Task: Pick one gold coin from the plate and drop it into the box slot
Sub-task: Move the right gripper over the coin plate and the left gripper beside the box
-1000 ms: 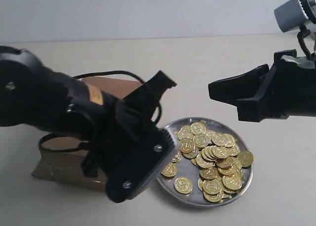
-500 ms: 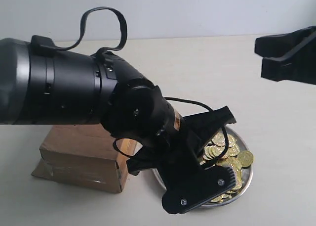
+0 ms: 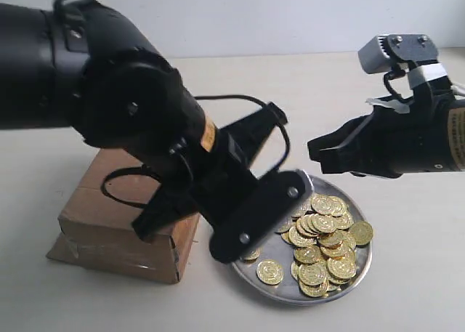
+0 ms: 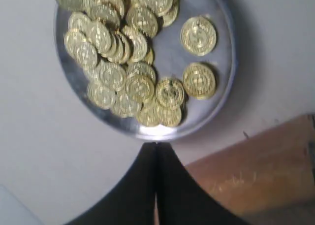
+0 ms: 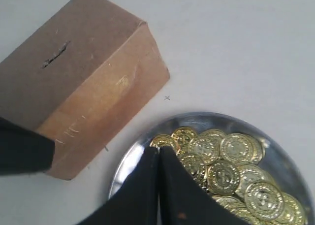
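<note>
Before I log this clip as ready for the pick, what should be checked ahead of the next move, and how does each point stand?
1. Stock of coins on the plate: ok, many lie there.
2. An easy target: ok, a lone coin lies apart from the pile.
3. Is the left gripper open for a pick: not ok, it is shut.
4. Is the right gripper open: not ok, it is shut.
5. Is the slot in the box uncovered: ok.
6. Coin held in either gripper: not ok, none seen.
</note>
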You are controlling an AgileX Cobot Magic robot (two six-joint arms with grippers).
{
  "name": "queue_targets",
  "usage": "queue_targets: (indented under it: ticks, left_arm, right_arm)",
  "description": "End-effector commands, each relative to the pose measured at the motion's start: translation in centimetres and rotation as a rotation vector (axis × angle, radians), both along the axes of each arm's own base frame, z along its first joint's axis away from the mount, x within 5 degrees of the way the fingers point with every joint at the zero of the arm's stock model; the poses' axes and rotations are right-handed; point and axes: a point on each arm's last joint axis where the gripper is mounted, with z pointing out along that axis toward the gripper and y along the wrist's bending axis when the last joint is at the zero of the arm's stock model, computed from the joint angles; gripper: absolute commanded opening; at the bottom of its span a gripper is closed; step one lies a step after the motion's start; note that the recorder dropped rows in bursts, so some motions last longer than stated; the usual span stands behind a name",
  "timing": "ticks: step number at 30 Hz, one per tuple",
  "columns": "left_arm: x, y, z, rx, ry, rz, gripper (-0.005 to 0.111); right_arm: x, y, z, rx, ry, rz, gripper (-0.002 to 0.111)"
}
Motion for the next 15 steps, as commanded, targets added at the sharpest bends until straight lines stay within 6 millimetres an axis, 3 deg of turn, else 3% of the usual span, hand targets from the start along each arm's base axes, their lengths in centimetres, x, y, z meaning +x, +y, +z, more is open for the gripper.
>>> queue_targets:
  ticks: [1, 4, 9, 15]
  left_arm:
    - [0.2, 2.7, 4.0, -0.109, -0.021, 0.146, 0.0]
    - [-1.3, 4.8, 5.2, -0.154, -0.027, 0.155, 0.0]
    - [-3.5, 7.3, 3.9, -0.156, 0.045, 0.198, 0.0]
    - [-4.6, 8.8, 1.2, -0.121, 0.066, 0.202, 0.0]
  right_arm:
    - [1.5, 0.8, -0.5, 0.045, 0.064, 0.026, 0.003]
    - [2.3, 1.2, 0.1, 0.056, 0.04, 0.073, 0.007]
    - [3.4, 1.8, 0.8, -0.044, -0.071, 0.082, 0.007]
    - [4.0, 2.9, -2.1, -0.135, -0.037, 0.156, 0.007]
